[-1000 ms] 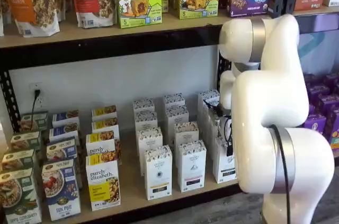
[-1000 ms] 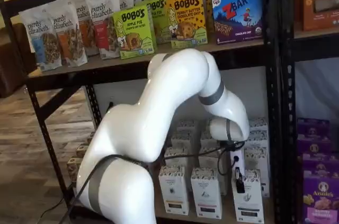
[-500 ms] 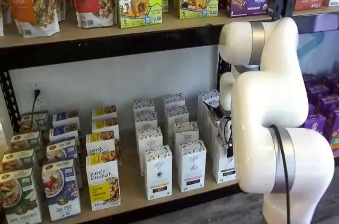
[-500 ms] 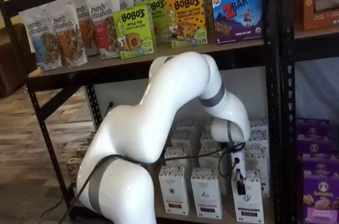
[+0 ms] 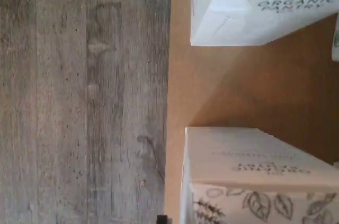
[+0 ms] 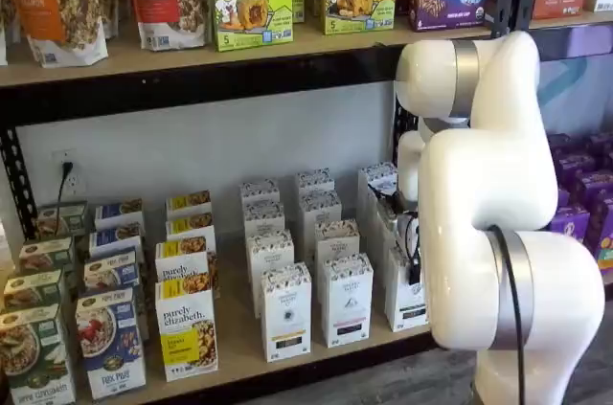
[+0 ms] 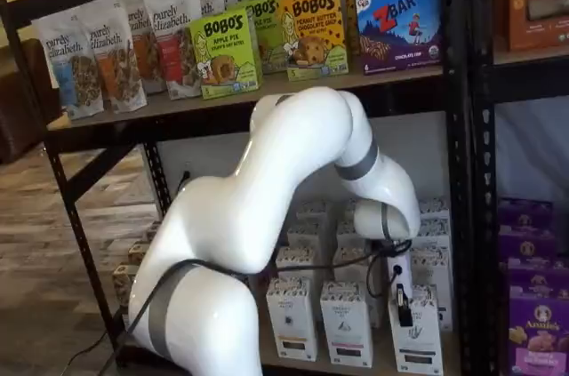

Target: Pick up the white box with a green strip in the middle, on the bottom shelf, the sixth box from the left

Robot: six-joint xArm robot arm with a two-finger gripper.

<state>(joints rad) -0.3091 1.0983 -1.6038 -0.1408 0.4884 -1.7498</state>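
The white box [image 7: 418, 340] is the front carton of the right-hand column on the bottom shelf [image 6: 238, 343]. It is tall and narrow, with a speckled top band and a dark strip low on its front. In a shelf view the arm half hides it [image 6: 402, 302]. My gripper [image 7: 403, 308] hangs at the box's top front edge, and its black fingers show side-on with no gap to judge. In a shelf view [image 6: 414, 266] it shows only as black parts and cable. The wrist view shows a leaf-patterned white carton [image 5: 254, 176] on the tan board [image 5: 212, 86].
Two more columns of similar white cartons [image 6: 285, 309] [image 6: 347, 298] stand left of the box. A second white carton [image 5: 254, 9] lies beside the shelf edge. Purple boxes [image 7: 533, 332] fill the neighbouring bay beyond a black upright [image 7: 462, 172]. Grey wood floor [image 5: 79, 97] lies below.
The arm's upper joints have sunk slightly. The gripper stays at the front right carton, and no box has moved.
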